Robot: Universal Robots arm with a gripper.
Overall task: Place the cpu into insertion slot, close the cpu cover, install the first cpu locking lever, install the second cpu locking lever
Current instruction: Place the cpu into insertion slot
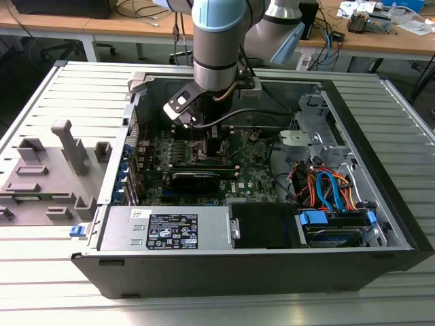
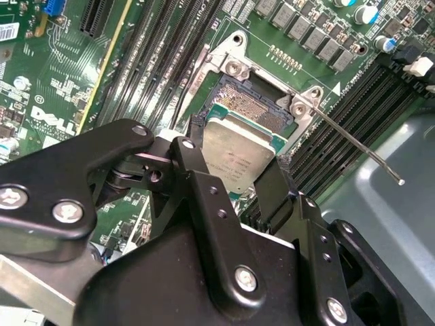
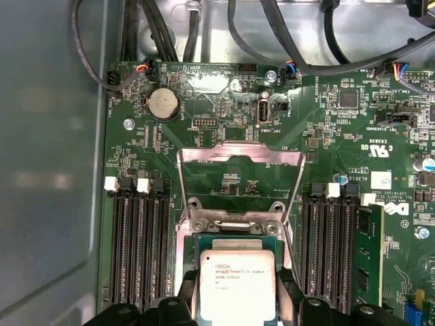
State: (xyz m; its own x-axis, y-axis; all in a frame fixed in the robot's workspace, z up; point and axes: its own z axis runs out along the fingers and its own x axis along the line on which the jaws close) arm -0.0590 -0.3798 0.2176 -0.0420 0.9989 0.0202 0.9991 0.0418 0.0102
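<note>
Table (image 1: pixel 41 95): pale grey ribbed metal slats, running under the case (image 1: pixel 272 268) and out past it on all sides. Light is even, with soft glare on the slats in front of the case. A grey fixture (image 1: pixel 47 170) of blocks and posts lies on the table beside the case, on the exterior view's left. Behind the case stand wooden desks (image 1: pixel 122 27) with white legs, cluttered with cables (image 1: pixel 146 10) and papers (image 1: pixel 414 26). Under the desks it is dark; floor hard to make out.
</note>
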